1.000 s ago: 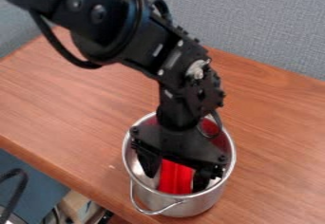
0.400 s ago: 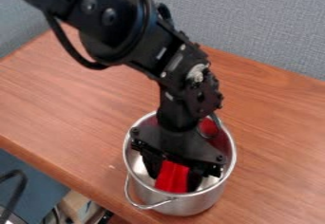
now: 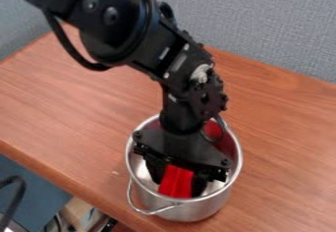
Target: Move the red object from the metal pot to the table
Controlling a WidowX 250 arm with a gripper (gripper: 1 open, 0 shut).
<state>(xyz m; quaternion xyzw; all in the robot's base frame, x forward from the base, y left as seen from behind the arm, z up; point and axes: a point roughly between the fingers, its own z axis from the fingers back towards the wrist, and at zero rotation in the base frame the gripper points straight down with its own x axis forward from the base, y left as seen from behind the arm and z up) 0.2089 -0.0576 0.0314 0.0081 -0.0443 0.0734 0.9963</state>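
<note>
The metal pot (image 3: 197, 214) stands near the front edge of the brown table (image 3: 79, 88), its thin wire handle hanging over the near side. Inside it lies the red object (image 3: 172, 184), a bright red block partly covered by the black fingers. My gripper (image 3: 184, 185) points straight down into the pot, and its jaws are shut on the red object from both sides. The block's lower end and the pot's floor are hidden by the gripper and the pot wall.
The black arm (image 3: 118, 29) reaches in from the upper left above the table. The table's front edge (image 3: 53, 172) runs diagonally just left of the pot, with cables below it. Bare wood lies left of and behind the pot.
The fingers have drawn in from a wider stance onto the sides of the red block. The arm itself has shifted a little, and the pot has moved slightly with it.
</note>
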